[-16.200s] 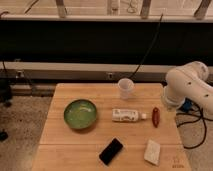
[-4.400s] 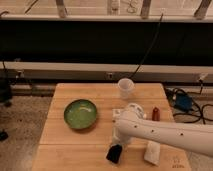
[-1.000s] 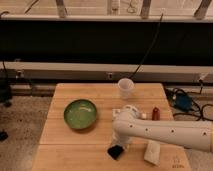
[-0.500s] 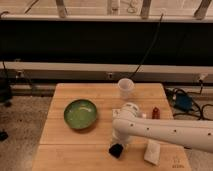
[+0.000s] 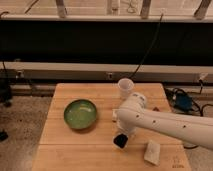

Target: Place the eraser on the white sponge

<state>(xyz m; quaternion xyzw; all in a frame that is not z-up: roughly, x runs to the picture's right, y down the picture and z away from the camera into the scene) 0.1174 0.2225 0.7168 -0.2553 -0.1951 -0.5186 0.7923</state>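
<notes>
The eraser [image 5: 120,141] is a black block, held tilted just above the wooden table [image 5: 65,150] near its front middle. My gripper [image 5: 122,134] comes down on it from the white arm that reaches in from the right, and it is shut on the eraser's top end. The white sponge [image 5: 152,151] lies flat on the table to the right of the eraser, a short way off and apart from it.
A green bowl [image 5: 80,114] sits left of the gripper. A translucent white cup [image 5: 125,88] stands at the back, just behind the arm. The arm hides the bottle and the things behind it. The table runs on below the eraser.
The eraser has come up off the table and shifted slightly right and back with the gripper. The sponge, the bowl and the cup have not moved.
</notes>
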